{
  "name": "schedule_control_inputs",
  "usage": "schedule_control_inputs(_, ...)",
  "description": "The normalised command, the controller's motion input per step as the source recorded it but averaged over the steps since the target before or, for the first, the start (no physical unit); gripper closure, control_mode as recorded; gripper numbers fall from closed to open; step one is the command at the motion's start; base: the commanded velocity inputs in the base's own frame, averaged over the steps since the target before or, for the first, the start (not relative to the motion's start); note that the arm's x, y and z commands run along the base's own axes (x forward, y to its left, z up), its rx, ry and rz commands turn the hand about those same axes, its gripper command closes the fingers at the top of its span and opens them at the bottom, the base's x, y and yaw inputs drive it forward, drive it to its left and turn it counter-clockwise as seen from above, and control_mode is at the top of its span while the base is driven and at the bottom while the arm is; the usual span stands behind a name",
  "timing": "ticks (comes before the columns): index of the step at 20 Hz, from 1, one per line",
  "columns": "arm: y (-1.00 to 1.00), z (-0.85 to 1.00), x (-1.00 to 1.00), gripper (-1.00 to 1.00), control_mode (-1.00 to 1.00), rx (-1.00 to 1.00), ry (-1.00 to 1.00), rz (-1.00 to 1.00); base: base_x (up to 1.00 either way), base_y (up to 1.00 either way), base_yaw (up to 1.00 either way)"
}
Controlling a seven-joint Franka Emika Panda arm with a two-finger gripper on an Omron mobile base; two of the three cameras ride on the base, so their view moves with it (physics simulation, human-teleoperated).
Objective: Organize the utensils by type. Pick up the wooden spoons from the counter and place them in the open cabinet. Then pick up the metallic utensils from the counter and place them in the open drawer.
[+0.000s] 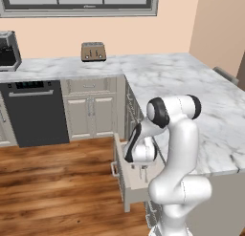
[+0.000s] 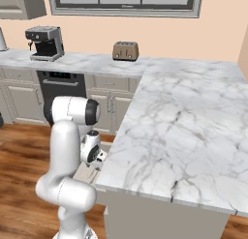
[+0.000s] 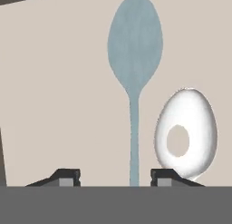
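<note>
Hand view: teal spoon (image 3: 134, 60), silver-grey spoon (image 3: 186, 132) in open drawer (image 3: 59, 91).

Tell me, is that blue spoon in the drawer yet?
In. The teal-blue spoon lies flat on the open drawer's pale floor beside a silver spoon, between the parted tips of the gripper.

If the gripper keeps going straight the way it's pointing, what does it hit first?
Most likely the teal spoon, lying between the open gripper tips on the drawer floor. The silver spoon sits beside it. Depth is hard to judge.
</note>
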Motion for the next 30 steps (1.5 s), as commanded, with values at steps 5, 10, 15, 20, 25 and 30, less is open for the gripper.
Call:
schedule_control_inputs(5,0.04,0.14,0.01,-1.00,-1.00,0.00,0.00,0.00,0.00,0.00,0.00)
schedule_control_inputs(10,0.10,0.53,0.00,-1.00,-1.00,-0.01,-0.03,-0.01,0.00,0.00,0.00)
schedule_control_inputs(15,0.13,0.71,0.00,-1.00,-1.00,-0.02,-0.06,-0.02,0.00,0.00,0.00)
schedule_control_inputs(20,0.01,0.87,0.00,-1.00,-1.00,0.00,-0.05,-0.02,0.00,0.00,0.00)
schedule_control_inputs(25,0.00,0.96,-0.09,-1.00,-1.00,0.00,-0.04,-0.02,0.00,0.00,0.00)
schedule_control_inputs(30,0.00,0.92,-0.17,-1.00,-1.00,0.00,0.00,-0.02,0.00,0.00,0.00)
